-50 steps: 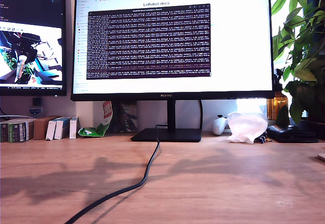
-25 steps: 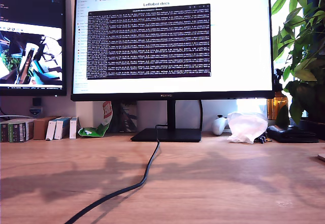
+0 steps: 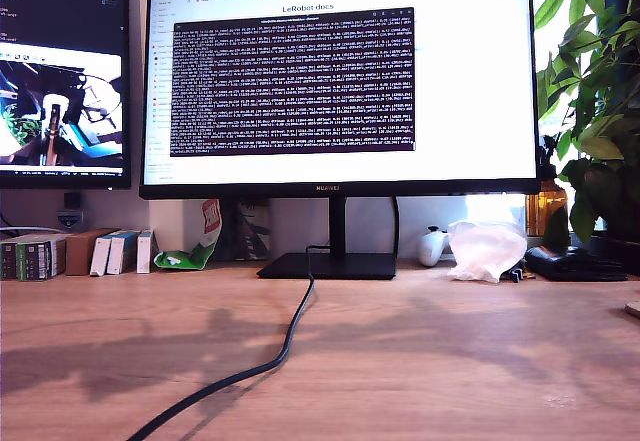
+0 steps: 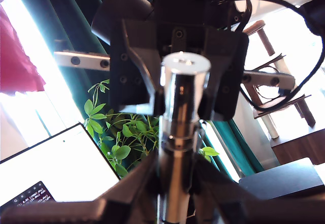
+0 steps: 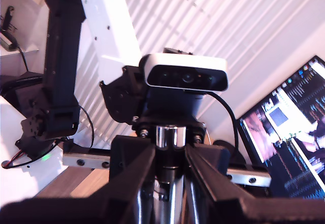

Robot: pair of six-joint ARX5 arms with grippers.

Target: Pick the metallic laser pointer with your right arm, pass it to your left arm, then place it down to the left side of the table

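Nothing on the table (image 3: 420, 361) has shifted since a second ago. Up in the air, our first gripper (image 4: 175, 178) and our second gripper (image 5: 170, 158) face each other, both closed on the metallic laser pointer (image 4: 183, 97). No containers show.

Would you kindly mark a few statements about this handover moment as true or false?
1. The metallic laser pointer lies on the table. False: it is held in the air between the fingers of my first gripper.
2. My second gripper also has the pointer between its fingers. True.
3. Both arms show in the exterior view. False: neither does.
4. A black cable crosses the table. True.
5. A plant stands at the exterior view's right. True.
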